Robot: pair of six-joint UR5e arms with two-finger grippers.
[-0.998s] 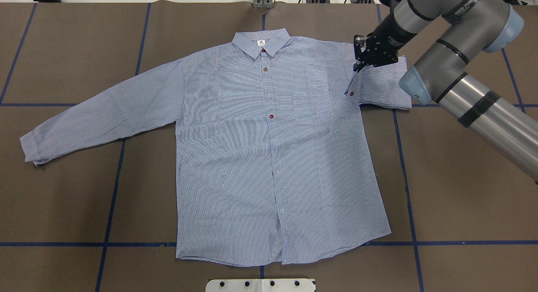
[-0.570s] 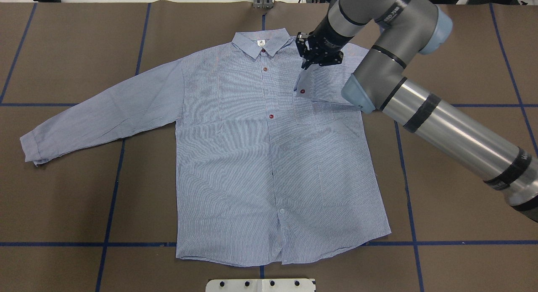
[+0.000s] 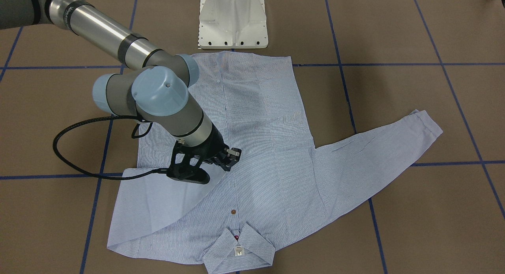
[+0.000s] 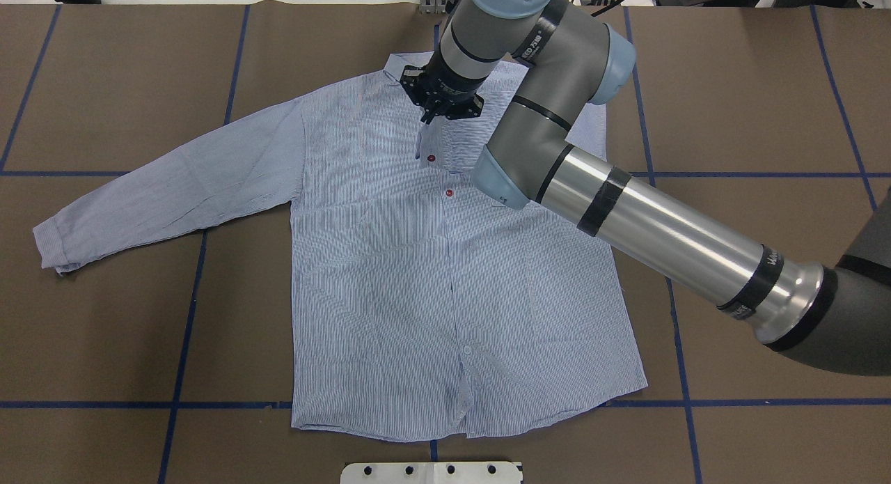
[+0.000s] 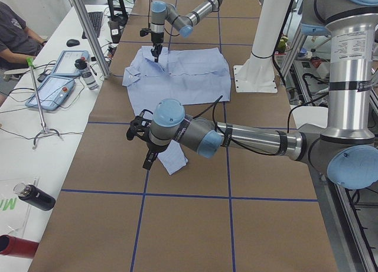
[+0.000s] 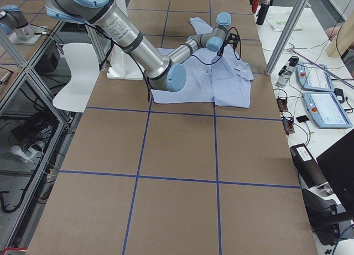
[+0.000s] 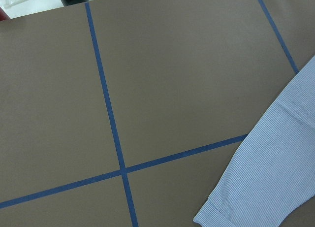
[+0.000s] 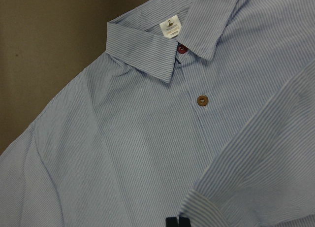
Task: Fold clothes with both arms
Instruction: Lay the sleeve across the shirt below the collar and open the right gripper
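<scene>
with the shirt (image 4: pixel 418 296) flat on the counter (image 4: pixel 104 331) and the right arm (image 4: pixel 626 212) holding its jaws pinched shut on the sleeve cuff (image 4: pixel 424 141) over the placket below the collar, lay it low and smooth before releasing, while the left arm (image 5: pixel 248 139) jaws i cannot tell.

Bright even light, soft shadows, sharp.

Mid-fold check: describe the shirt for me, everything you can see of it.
The shirt is light blue thin cloth with fine white stripes, lying front-up and buttoned on the brown table, collar with white label pointing away from the robot. One sleeve lies outstretched toward the robot's left; the other sleeve is folded across the chest, its cuff pinched by the right gripper.
</scene>
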